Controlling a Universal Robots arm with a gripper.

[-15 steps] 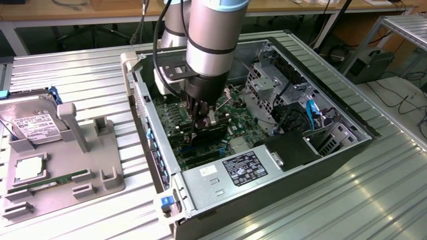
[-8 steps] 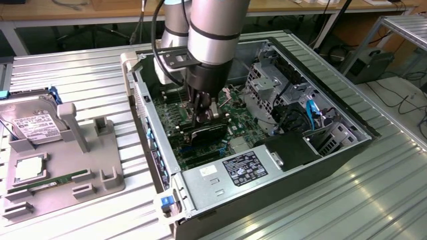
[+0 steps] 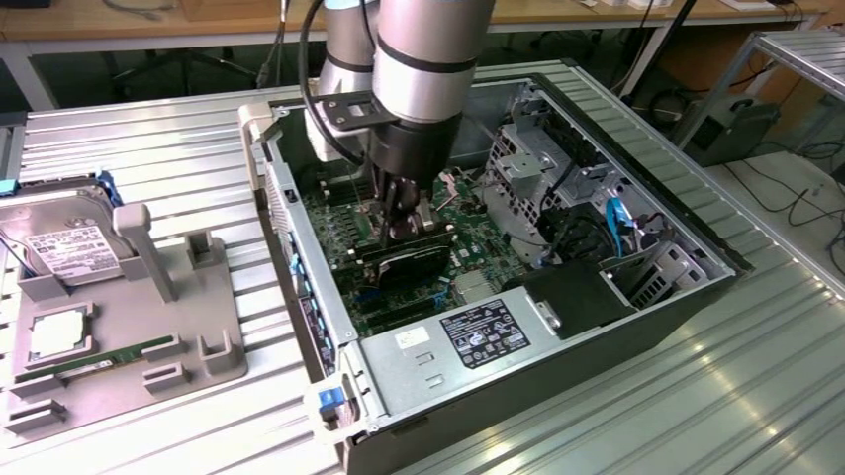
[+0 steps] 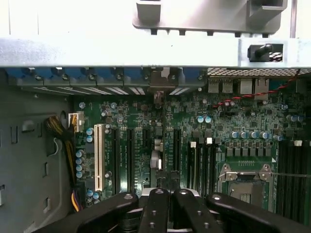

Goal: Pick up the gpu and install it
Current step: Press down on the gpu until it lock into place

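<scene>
case [image 3: 687, 297]: motherboard [image 4: 194, 131], gpu [image 3: 407, 259] | tool [image 3: 396, 230] on gpu

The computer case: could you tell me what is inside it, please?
Inside the computer case: a green motherboard, the gpu standing on it under the tool, and a power supply. The gpu's slot is covered.

The computer case [image 3: 581, 336] is black outside with bare silver-grey metal inside, and its motherboard [image 4: 194, 126] is dark green, dotted with light-blue capacitors and carrying one white slot [image 4: 99, 155] among black ones (a red-and-black twisted wire [image 4: 252, 97] crosses toward 2 o'clock). The gpu [image 3: 403, 259] is black, the gripper [image 3: 396, 226] dark, and the arm [image 3: 416, 49] above it silver-grey with a black band. At 9 o'clock a grey tray [image 3: 198, 327] holds a silver hard drive [image 3: 59, 247] with a white label and a green memory stick [image 3: 99, 356], all on a ribbed silver table [image 3: 158, 158].
</scene>
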